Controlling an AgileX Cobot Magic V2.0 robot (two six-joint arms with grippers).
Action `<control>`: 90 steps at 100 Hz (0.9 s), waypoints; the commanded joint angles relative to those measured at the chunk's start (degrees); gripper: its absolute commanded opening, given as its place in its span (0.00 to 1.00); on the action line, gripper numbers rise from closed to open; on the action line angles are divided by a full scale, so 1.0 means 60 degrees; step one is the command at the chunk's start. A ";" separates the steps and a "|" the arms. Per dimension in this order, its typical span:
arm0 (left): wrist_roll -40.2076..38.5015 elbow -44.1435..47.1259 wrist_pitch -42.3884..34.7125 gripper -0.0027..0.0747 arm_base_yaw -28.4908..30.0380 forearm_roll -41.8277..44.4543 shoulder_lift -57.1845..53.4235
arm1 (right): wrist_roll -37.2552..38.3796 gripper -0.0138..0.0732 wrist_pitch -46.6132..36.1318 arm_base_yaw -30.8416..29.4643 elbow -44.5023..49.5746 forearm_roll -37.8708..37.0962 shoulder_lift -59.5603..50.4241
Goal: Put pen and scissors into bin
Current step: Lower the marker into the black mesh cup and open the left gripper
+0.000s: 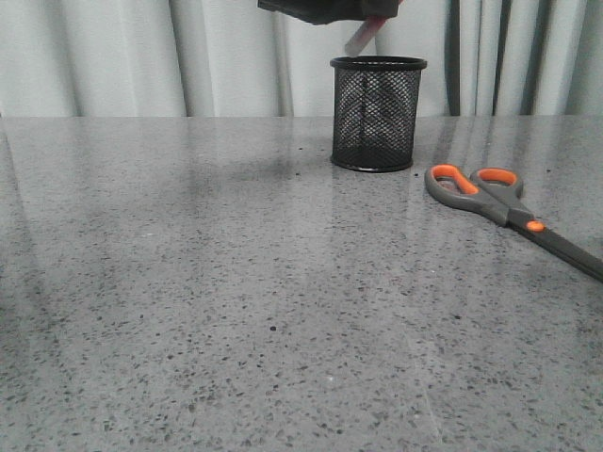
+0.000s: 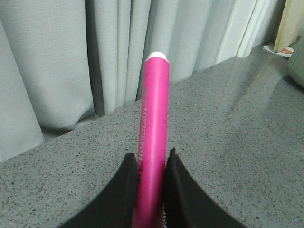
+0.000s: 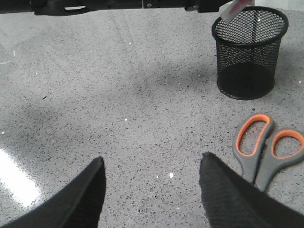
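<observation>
Front view shows the counter (image 1: 236,311), grey and speckled, with pale curtains (image 1: 113,56) behind its far edge. The bin (image 1: 377,113) stands upright near the far edge, a little right of the middle. Above its rim hangs the left pincer (image 1: 325,9), seen only as a dark shape at the top of the picture, and out of it the pen (image 1: 363,38) points down at a slant – its pale tip is just over the bin's opening, not inside.

Left wrist view gives the grip more exactly: the two black fingers (image 2: 118,199) of the left pincer are pressed against both sides of the pink pen (image 2: 153,137), and the small white end (image 2: 157,55) is away from the fingers.

The scissors (image 1: 504,209) lie flat on the counter toward the right edge, nearer than the bin and apart from it. The orange-lined handles are turned to the bin and the dark blades run off toward the right edge.

Right wrist view has the right pincer (image 3: 152,190) above the counter with its fingers (image 3: 223,190) spread wide and nothing between them – the scissors handles (image 3: 266,147) are just beside one finger, not touched.
</observation>
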 commanded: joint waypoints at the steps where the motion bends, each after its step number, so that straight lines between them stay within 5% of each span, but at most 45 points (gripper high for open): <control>1: 0.0031 -0.0347 0.0315 0.01 -0.0075 -0.0501 -0.0419 | -0.0145 0.61 -0.0226 -0.0056 -0.0325 0.0341 -0.0057; 38: 0.0031 -0.0347 0.0736 0.02 -0.0075 -0.0501 -0.0223 | -0.0145 0.61 -0.0258 -0.0056 -0.0325 0.0341 -0.0057; 47: 0.0031 -0.0347 0.0841 0.12 -0.0054 -0.0501 -0.0223 | -0.0154 0.61 -0.0258 -0.0056 -0.0325 0.0341 -0.0057; 69: 0.0031 -0.0347 0.0812 0.56 0.0047 -0.0501 -0.0223 | -0.0178 0.61 -0.0258 -0.0056 -0.0325 0.0324 -0.0057; 90: 0.0031 -0.0363 0.1258 0.53 0.0397 -0.0501 -0.0748 | -0.0178 0.61 -0.0295 -0.0056 -0.0325 0.0324 -0.0057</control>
